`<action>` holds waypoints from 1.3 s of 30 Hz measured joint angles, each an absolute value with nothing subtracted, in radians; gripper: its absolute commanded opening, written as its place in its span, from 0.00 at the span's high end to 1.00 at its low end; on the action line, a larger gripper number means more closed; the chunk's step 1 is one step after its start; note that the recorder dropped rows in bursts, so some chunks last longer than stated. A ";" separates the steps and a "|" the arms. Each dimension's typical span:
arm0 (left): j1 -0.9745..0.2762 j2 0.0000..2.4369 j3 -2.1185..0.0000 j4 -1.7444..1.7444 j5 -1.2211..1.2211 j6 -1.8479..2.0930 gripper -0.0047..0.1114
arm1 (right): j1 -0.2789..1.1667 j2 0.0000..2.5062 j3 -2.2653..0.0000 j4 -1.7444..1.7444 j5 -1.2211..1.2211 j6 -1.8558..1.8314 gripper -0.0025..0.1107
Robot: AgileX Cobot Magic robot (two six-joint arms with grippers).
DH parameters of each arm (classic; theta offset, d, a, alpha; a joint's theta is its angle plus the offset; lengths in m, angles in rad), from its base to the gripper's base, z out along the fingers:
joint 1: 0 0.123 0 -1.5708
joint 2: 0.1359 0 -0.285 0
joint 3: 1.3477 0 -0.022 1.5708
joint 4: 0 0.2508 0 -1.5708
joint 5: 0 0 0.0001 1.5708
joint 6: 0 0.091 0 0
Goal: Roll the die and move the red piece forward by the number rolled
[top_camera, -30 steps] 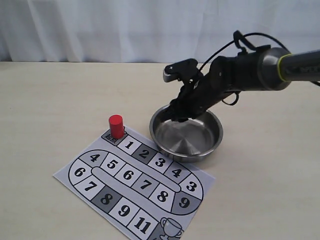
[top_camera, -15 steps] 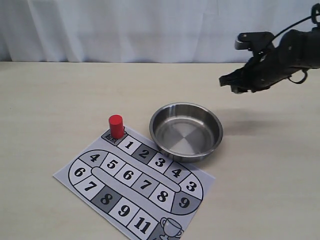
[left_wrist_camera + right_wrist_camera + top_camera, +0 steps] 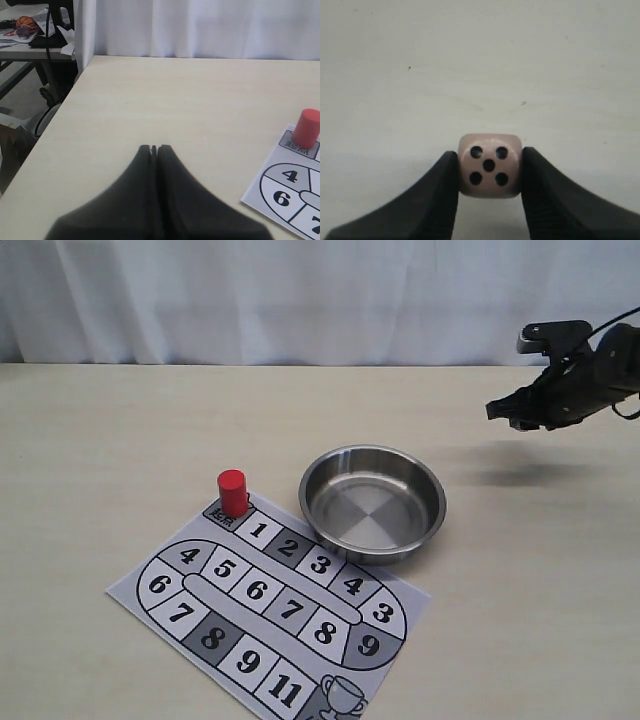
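Got the die (image 3: 490, 165) pinched square between the jaws of the right gripper (image 3: 503, 410), five-pip face toward the wrist camera. Hanging at the upper right of the exterior frame, above bare table (image 3: 120, 440) and well off to the right of the steel bowl (image 3: 372, 552). Can't really make out the die from out there, too tiny.

Guessing the bare table as the landing spot, with open room for a roll. Nothing rolled yet by the look of it, so no count to go on.

Red piece (image 3: 232, 492) standing upright on the start square at the board's upper left end, just beside the 1, untouched.

Left gripper (image 3: 154, 149) holding nothing, with jaws pressed together, over bare table with the piece in sight. Probably parked out of the way until time to move it.
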State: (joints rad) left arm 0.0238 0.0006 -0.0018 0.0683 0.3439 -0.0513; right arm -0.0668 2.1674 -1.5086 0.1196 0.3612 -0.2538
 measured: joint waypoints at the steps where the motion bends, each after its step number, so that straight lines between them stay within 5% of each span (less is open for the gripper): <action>1: 0.024 0.001 -0.002 0.068 0.344 -0.051 0.96 | -0.067 2.187 -1.554 0.122 0.414 -0.250 0.94; 10: 0.024 0.001 -0.002 0.068 0.344 -0.051 0.96 | -0.067 2.283 -1.722 0.183 0.568 -0.253 0.91; 13: 0.024 0.001 -0.002 0.068 0.344 -0.051 0.96 | -0.069 2.289 -1.724 0.424 0.604 -0.434 0.74; 18: 0.024 0.001 -0.002 0.068 0.344 -0.051 0.96 | -0.064 2.306 -1.724 0.944 0.706 -0.824 0.23; 21: 0.024 0.001 -0.002 0.068 0.344 -0.051 0.96 | -0.060 2.306 -1.726 1.007 0.687 -0.872 0.05; 39: 0.024 0.001 -0.002 0.068 0.344 -0.051 0.96 | -0.060 2.306 -1.727 0.527 0.568 -0.536 0.20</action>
State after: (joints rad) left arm 0.0238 0.0006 -0.0018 0.0683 0.3439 -0.0513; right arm -0.0603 2.3060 -1.7266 0.5269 0.5679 -0.5359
